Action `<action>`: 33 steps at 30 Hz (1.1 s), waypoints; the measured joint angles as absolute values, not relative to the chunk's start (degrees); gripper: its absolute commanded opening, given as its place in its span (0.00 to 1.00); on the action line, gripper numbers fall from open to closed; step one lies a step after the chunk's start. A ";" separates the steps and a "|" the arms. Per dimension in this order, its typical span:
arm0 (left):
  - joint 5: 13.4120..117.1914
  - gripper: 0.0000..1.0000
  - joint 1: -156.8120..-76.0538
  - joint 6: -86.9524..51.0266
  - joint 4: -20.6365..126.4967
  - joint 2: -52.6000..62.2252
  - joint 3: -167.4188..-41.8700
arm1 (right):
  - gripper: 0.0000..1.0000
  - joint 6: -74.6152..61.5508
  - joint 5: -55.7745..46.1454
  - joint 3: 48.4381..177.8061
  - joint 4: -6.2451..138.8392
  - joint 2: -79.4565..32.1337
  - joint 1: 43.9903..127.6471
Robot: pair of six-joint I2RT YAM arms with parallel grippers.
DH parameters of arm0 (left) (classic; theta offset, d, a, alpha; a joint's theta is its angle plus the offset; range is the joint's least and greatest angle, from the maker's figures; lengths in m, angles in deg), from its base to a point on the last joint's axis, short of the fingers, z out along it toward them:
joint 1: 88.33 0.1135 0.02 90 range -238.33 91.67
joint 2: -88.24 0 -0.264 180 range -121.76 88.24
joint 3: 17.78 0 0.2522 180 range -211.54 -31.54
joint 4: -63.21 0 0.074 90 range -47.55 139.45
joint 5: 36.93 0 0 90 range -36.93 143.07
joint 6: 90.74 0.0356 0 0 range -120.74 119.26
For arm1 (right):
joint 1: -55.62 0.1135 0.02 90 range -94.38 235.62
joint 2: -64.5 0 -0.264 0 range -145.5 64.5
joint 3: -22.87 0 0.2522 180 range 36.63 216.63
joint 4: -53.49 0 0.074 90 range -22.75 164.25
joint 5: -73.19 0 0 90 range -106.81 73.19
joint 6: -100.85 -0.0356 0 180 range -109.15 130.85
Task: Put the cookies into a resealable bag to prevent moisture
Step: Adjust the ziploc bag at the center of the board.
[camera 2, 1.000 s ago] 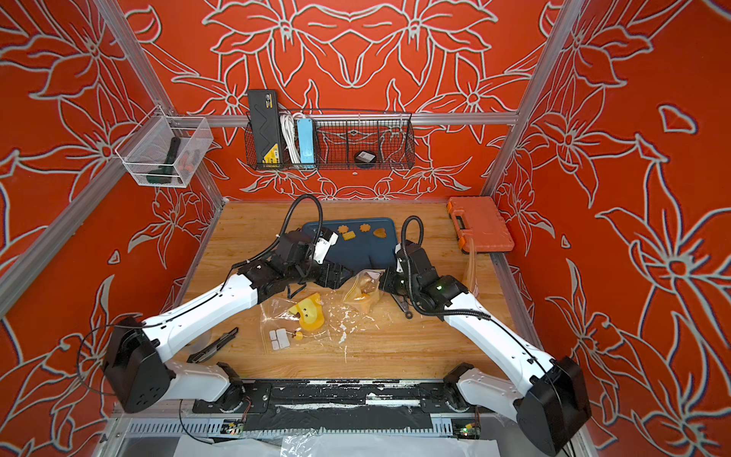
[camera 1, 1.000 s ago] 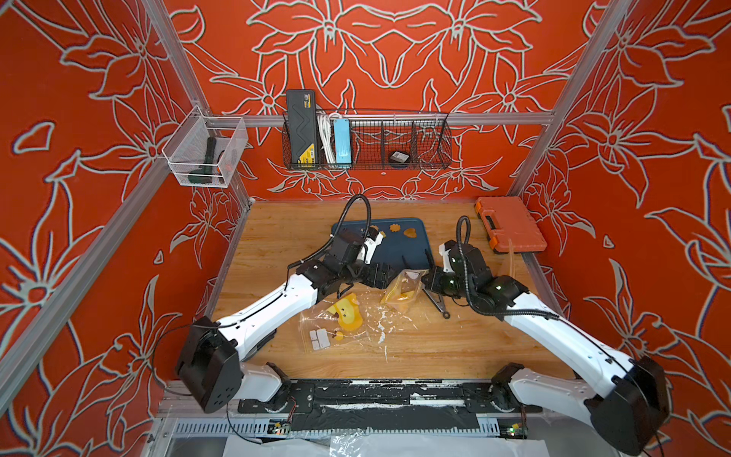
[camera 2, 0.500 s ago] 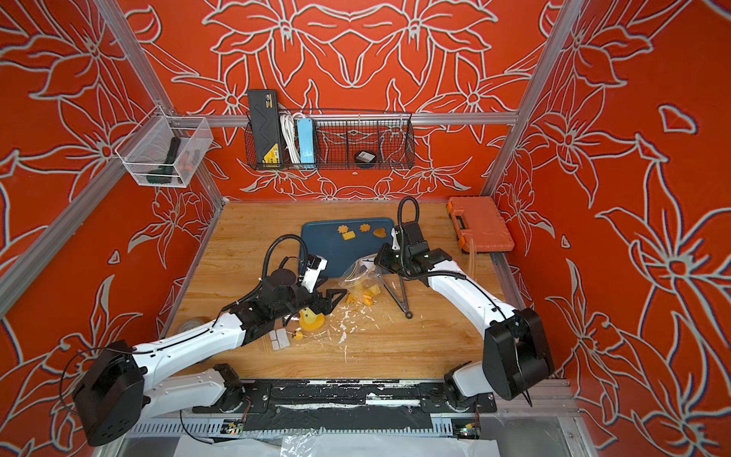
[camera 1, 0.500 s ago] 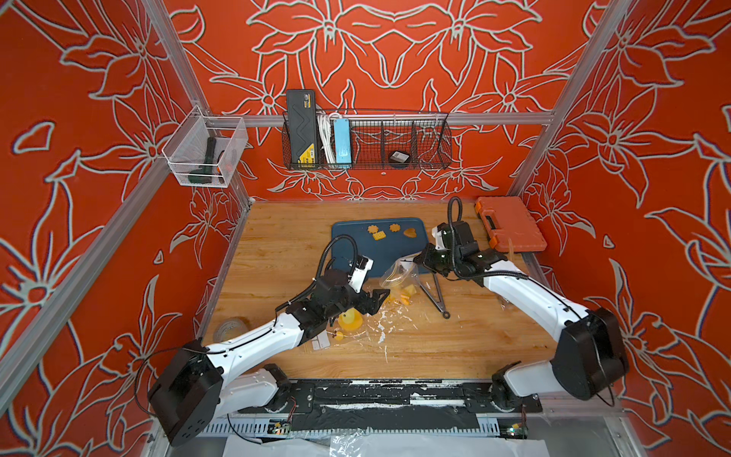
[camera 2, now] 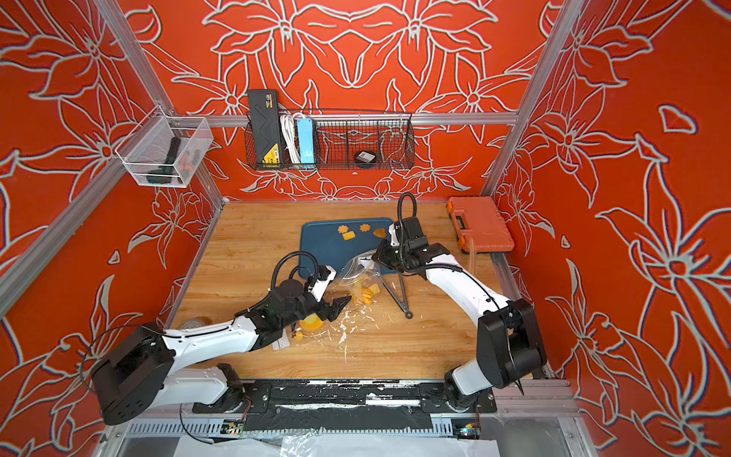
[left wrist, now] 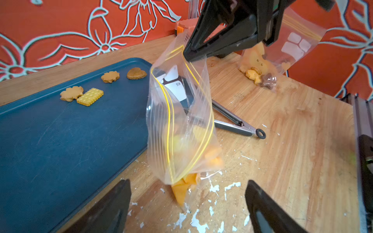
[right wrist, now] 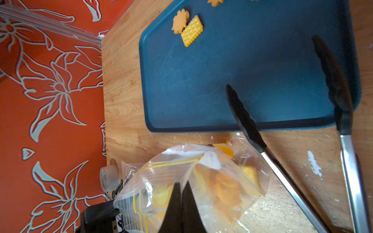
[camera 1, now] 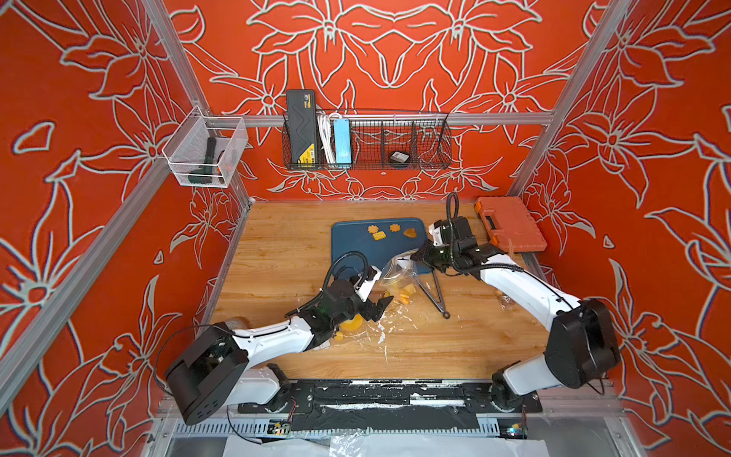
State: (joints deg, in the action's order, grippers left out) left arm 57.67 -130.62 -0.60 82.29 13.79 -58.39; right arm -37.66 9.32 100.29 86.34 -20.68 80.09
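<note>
Left wrist view shows the resealable bag [left wrist: 179, 121] hanging from the right claw [left wrist: 186, 55]. That claw is pinched tight on the bag's top edge. The bag's two yellow zip lines stand apart, so its mouth is open. Some cookies [left wrist: 212, 159] sit low down inside it. The bag's low end is down at the wooden worktop [left wrist: 292, 151].

In both top views the bag [camera 1: 397, 273] is near the middle of the frame. It is just by the lower right corner of the blue tray [camera 1: 356, 245].

The left claw [camera 1: 383, 310] is wide open and holds nothing. Its tips are just beside the low end of the bag, to the lower left of it.

Four more cookies [camera 1: 379, 236] lie in the upper right part of the tray. They are two flowers, a bumpy yellow rectangle and a brown heart. One flower touches the rectangle.

Metal tongs [camera 1: 433, 292] lie open in a V just right of the bag. Their dark tips rest on the tray and their ring end points to the lower part of the frame.

Another clear bag [camera 1: 350, 322] with a yellow figure lies flat on the worktop under the left arm.

In the left wrist view a third clear bag [left wrist: 282, 46] is past the right claw. It has a few cookies in it, and one is brown.

An orange case [camera 1: 510, 223] sits at the upper right of the worktop.
</note>
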 measured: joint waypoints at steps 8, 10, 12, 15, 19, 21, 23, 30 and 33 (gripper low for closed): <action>58.42 0.75 -128.91 0.84 85.15 10.88 -59.72 | 0.00 -37.44 10.28 100.44 86.47 -20.68 79.63; 59.36 0.73 -128.19 0.75 85.92 10.66 -59.72 | 0.00 -37.33 10.30 100.44 86.51 -20.68 79.56; 60.73 0.69 -127.12 0.49 86.83 10.27 -59.72 | 0.00 -37.24 10.32 100.44 86.51 -20.68 79.52; 63.27 0.64 -125.39 -0.12 87.75 9.35 -59.79 | 0.00 -37.07 10.37 100.44 86.51 -20.68 79.41; 65.69 0.57 -124.65 -0.51 87.91 8.50 -60.21 | 0.00 -36.85 10.41 100.44 86.51 -20.68 79.23; 66.48 0.54 -124.65 -0.62 88.06 8.28 -60.36 | 0.00 -36.83 10.47 100.44 86.51 -20.68 79.15; 67.14 0.54 -124.65 -0.67 88.12 8.13 -60.36 | 0.00 -36.81 10.54 100.44 86.51 -20.68 79.10; 68.71 0.39 -124.65 -0.51 88.12 6.60 -61.71 | 0.00 -36.65 11.37 100.44 86.51 -20.68 78.97; 69.17 0.30 -124.65 -0.45 88.12 6.22 -62.68 | 0.00 -36.65 11.48 100.44 86.51 -20.68 78.88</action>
